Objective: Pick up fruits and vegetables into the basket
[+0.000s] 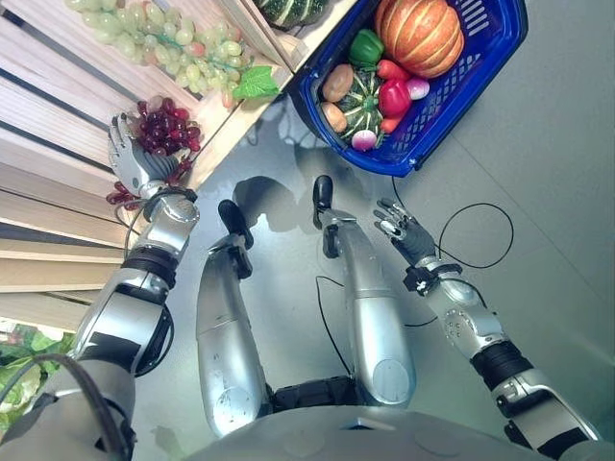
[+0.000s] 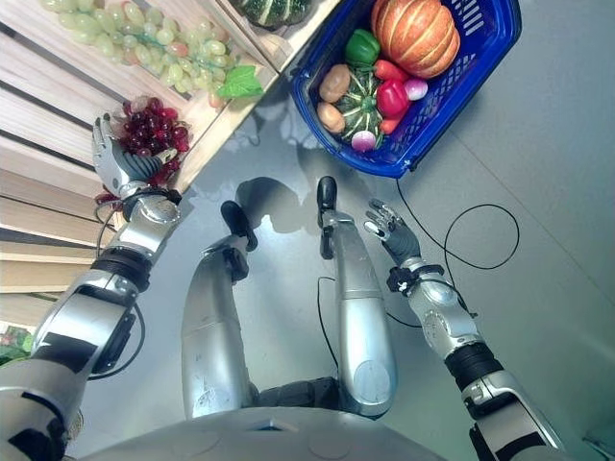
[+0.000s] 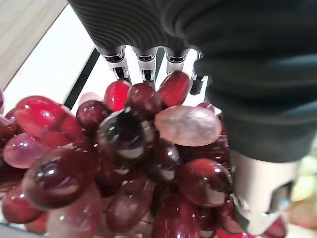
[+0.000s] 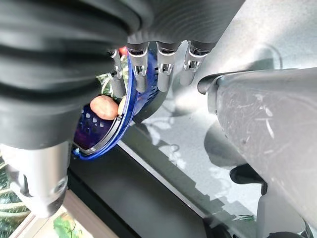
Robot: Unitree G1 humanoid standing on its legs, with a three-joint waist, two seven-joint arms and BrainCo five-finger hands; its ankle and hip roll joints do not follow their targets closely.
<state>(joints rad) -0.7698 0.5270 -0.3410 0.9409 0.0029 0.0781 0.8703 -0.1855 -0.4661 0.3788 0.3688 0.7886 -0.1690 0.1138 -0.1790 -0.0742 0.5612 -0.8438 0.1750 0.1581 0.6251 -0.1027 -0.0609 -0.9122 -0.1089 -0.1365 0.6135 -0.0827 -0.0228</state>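
A bunch of red grapes (image 1: 169,127) lies on the slatted wooden shelf (image 1: 58,106) at the left. My left hand (image 1: 135,161) rests against the bunch's near side, fingers straight beside it and thumb reaching over the lower grapes; in the left wrist view the red grapes (image 3: 129,148) sit right before the palm. The blue basket (image 1: 485,67) stands on the floor at the upper right, holding a pumpkin (image 1: 418,34), a green pepper (image 1: 365,46), a red pepper (image 1: 394,97), a potato (image 1: 336,83) and a striped squash (image 1: 361,104). My right hand (image 1: 404,230) hangs open and empty below the basket.
A long bunch of green grapes (image 1: 173,43) with a leaf (image 1: 255,84) lies further along the shelf, and a dark green squash (image 1: 288,10) sits at the top edge. Grey floor (image 1: 538,192) stretches right of the basket. The basket rim (image 4: 119,124) shows past my right hand's fingers.
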